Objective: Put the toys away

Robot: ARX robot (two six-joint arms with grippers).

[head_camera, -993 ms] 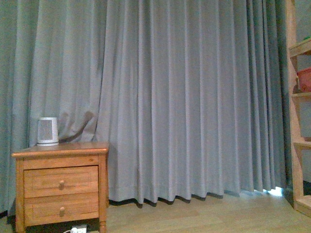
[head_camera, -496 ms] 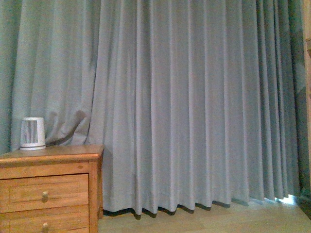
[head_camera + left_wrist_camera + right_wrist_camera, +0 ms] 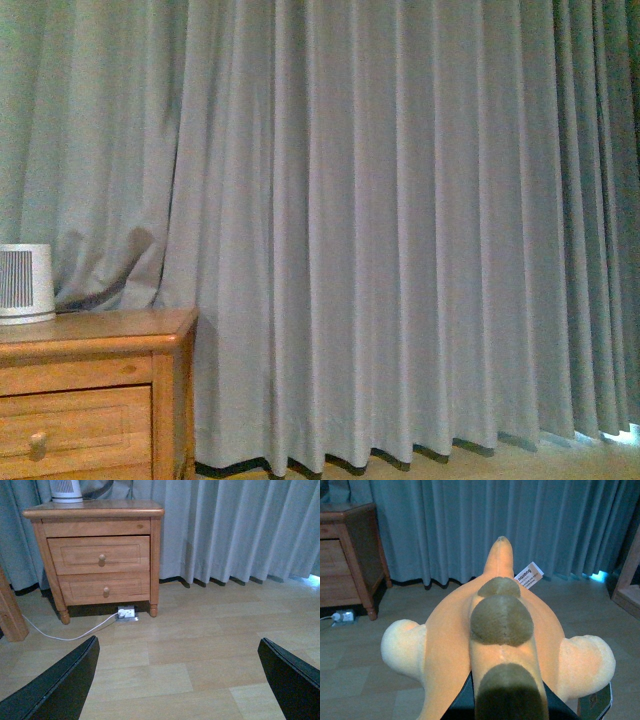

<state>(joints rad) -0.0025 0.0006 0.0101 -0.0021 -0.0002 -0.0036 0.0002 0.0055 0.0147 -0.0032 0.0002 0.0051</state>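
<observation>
Orange-yellow plush toy [image 3: 451, 645] w/ olive-brown patches is pinched in right gripper [image 3: 506, 707], held above wood floor [image 3: 365, 680]; left gripper [image 3: 177, 647] spread wide over floor nr nightstand [image 3: 100, 555], grey curtain [image 3: 400, 200] behind.

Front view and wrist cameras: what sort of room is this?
Probably a home bedroom: a two-drawer wooden nightstand, floor-length grey curtains, wood-look floor, and an orange plush toy.

The nightstand [image 3: 90, 400] and plush toy [image 3: 445, 645] are each partly cropped.
</observation>
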